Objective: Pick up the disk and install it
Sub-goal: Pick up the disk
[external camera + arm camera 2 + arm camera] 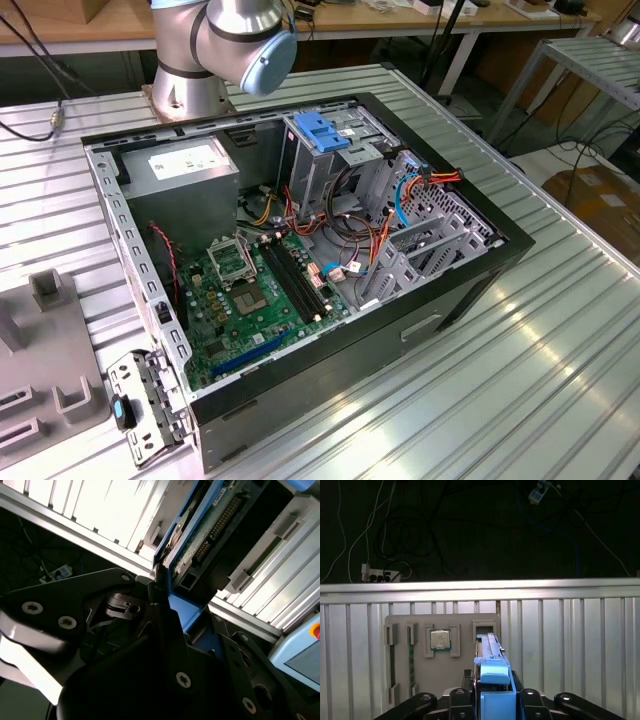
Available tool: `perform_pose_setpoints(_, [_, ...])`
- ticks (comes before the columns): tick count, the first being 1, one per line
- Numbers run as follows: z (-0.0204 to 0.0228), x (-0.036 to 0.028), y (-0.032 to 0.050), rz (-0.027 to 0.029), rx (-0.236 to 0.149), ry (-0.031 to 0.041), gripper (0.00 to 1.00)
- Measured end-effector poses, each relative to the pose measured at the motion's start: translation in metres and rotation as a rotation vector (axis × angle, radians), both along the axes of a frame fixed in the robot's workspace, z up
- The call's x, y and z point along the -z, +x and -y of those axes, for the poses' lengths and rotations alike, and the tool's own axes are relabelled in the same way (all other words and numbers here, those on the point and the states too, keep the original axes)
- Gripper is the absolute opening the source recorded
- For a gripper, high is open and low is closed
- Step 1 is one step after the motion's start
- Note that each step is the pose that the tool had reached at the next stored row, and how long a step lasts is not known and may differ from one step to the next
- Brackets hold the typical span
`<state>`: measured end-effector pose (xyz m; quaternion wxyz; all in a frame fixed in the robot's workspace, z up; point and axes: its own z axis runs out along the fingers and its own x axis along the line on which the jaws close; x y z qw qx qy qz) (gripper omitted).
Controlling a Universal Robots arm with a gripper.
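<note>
You have the disk (pixel 494 672) in the gripper (pixel 494 692): in the first wrist view it stands on edge between the two black fingers (pixel 461 698), which are drawn in against its bright blue tab with no gap that you can see on either side. The second wrist view gives you the same hold from the side, with the disk's (pixel 200 535) blue rail and its underside with the connector running away from the gripper (pixel 167 605). I would call this the pick-up step, with the grasp made and the install not yet done. Beyond the disk lies the grey holder tray (pixel 465 620), and the disk's far end lines up with an open slot in it (whether it sits in that slot or hangs just above it, you cannot tell from here). A processor chip (pixel 440 640) rests in a neighbouring pocket of the tray, apart from the disk. In the exterior view the open computer case (pixel 470 290) sits on the ribbed metal table (pixel 560 380), and the tall grey cage (pixel 318 185) with its blue latch (pixel 322 130) stands inside it, well apart from the tray (pixel 50 390). My judgement is that getting the disk there calls for keeping it square in the fingers, rails in line with the cage. The tray is cut off at the exterior view's left, and the fingertips are hidden behind the tab.
</note>
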<state>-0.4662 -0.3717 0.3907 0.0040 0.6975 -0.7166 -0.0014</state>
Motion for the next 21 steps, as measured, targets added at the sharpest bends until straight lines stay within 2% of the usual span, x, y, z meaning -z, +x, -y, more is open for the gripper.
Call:
perform_pose_setpoints(15, [0.0000, -0.0218, 0.0000, 0.0000, 0.000, 0.0001, 0.37])
perform_pose_setpoints(21, [0.0000, -0.0282, 0.0000, -0.0001, 0.000, 0.0000, 0.37])
